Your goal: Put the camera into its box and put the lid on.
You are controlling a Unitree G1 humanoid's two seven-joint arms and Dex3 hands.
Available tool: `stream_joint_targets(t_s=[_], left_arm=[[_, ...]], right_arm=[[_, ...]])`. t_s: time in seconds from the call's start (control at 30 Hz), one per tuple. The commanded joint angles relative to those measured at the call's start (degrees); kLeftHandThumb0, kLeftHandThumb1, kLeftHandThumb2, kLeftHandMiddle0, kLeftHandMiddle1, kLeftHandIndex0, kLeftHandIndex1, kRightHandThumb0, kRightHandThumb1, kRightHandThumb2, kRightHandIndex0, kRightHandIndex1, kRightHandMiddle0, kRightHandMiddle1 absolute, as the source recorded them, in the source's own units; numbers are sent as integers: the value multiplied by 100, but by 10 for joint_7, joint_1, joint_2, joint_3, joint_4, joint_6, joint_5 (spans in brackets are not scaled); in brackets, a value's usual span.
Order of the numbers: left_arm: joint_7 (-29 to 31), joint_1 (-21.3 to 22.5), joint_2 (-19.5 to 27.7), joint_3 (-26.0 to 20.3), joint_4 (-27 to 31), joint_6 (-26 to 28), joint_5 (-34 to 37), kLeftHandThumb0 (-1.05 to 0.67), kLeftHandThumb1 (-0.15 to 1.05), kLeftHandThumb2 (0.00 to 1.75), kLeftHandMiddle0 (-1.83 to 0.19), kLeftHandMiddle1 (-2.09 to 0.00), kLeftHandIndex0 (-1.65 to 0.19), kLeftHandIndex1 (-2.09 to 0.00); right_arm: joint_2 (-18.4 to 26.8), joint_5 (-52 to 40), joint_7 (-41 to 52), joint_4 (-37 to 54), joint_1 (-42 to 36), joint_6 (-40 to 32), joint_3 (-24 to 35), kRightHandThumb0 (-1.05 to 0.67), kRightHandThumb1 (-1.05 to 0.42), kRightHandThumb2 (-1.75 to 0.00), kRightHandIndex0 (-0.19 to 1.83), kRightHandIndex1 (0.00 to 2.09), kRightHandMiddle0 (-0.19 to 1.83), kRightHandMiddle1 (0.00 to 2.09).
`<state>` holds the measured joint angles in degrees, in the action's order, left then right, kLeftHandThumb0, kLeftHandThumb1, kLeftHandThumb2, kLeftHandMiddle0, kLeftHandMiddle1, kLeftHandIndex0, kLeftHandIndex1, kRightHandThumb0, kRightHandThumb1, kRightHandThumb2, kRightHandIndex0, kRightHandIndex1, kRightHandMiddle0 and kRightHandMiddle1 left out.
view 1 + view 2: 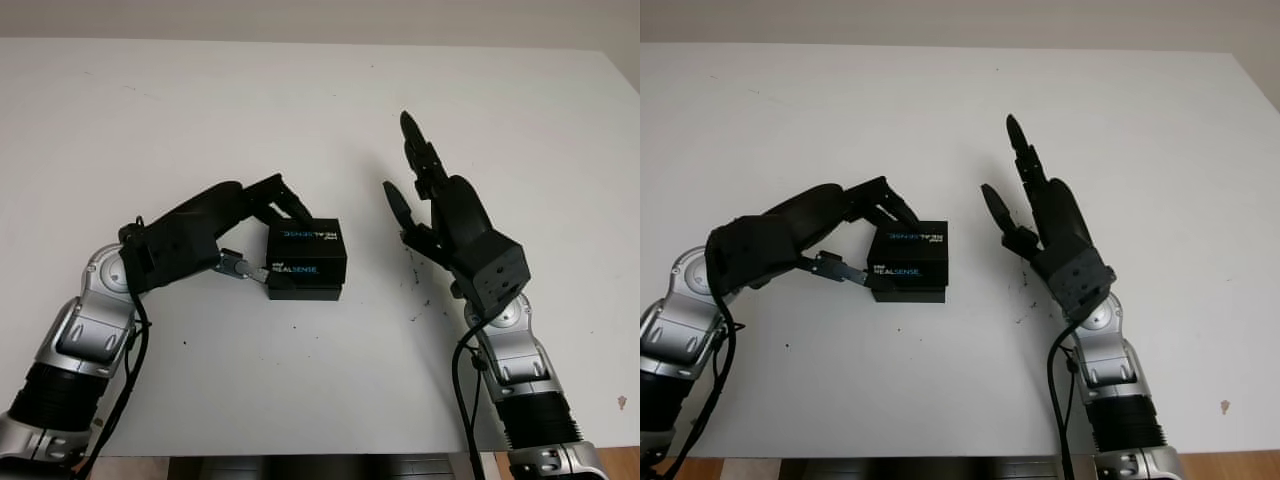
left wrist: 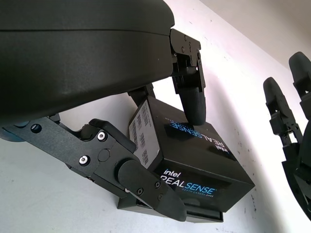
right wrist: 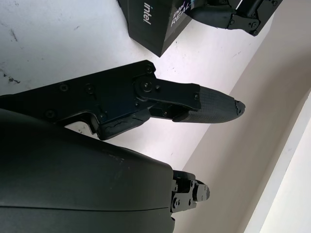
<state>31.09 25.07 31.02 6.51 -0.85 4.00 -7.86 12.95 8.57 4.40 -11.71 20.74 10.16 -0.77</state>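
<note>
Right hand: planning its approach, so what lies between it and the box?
Only bare white table lies between the open right hand and the box, as the left eye view shows. The left hand grips the box.

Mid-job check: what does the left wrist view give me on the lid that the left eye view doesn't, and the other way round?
Left wrist view alone: the white barcode label on the lid's side. Left eye view alone: the whole white table and both forearms. Shared: the left hand gripping the black RealSense lid, with a fingertip on top, and the open right hand raised beside the box.
</note>
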Motion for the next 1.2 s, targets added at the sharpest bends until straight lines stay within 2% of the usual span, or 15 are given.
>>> stream_joint_targets(t_s=[0.0, 0.3, 0.77, 1.17], left_arm=[[-7, -13, -6, -4, -3, 1, 3, -26, 105, 13, -29, -160, -18, -149], [-18, -18, -23, -30, -13, -27, 40, -29, 105, 16, -24, -163, -15, -151], [-43, -21, -33, -44, -40, -76, 49, -33, 105, 16, -30, -170, -16, -148], [-42, -36, -33, -58, -45, -83, 69, -29, 105, 13, -30, -165, -20, -142]], right_arm=[[2, -1, 1, 9, 0, -8, 2, -73, -105, -56, -1, 5, -1, 5], [2, -4, 4, 11, 1, -12, 1, -72, -105, -55, -1, 5, -1, 5], [6, -1, 8, 3, 1, -5, 3, -72, -105, -56, -2, 5, -2, 5], [12, -1, 14, 2, 0, 1, 3, -72, -105, -57, -3, 5, -3, 5]])
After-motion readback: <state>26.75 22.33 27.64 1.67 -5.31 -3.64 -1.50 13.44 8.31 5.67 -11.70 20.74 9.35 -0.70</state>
